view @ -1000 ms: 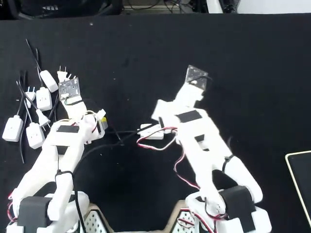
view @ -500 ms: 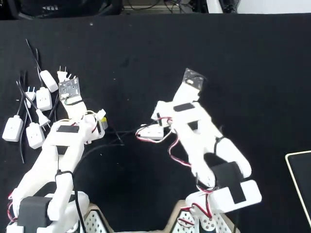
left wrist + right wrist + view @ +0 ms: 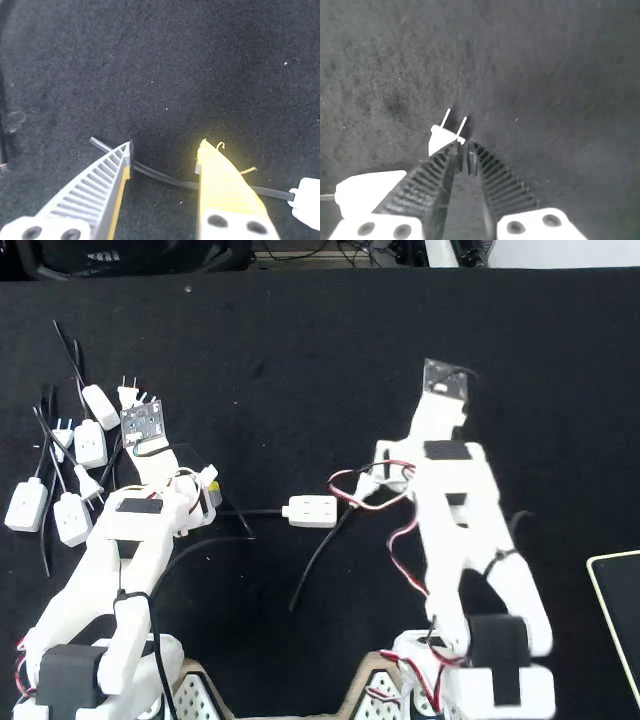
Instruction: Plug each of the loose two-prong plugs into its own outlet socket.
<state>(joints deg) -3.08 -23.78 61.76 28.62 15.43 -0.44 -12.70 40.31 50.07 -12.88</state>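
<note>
Right tool [image 3: 465, 149] clenched beside white two-prong plug [image 3: 441, 137], prongs forward. Left tool [image 3: 165, 147] released, straddling black cable [image 3: 165, 177] on surface [image 3: 200, 60].

No legible text, labels, numbers or signs; plugs [image 3: 90, 445], outlet socket [image 3: 310, 510] and table [image 3: 300, 360] carry no readable markings.

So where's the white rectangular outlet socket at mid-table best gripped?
Probably from above, across the long sides of the white outlet socket near its black cord: it lies flat, and its other end presumably takes the white two-prong plug beside the right gripper.
</note>
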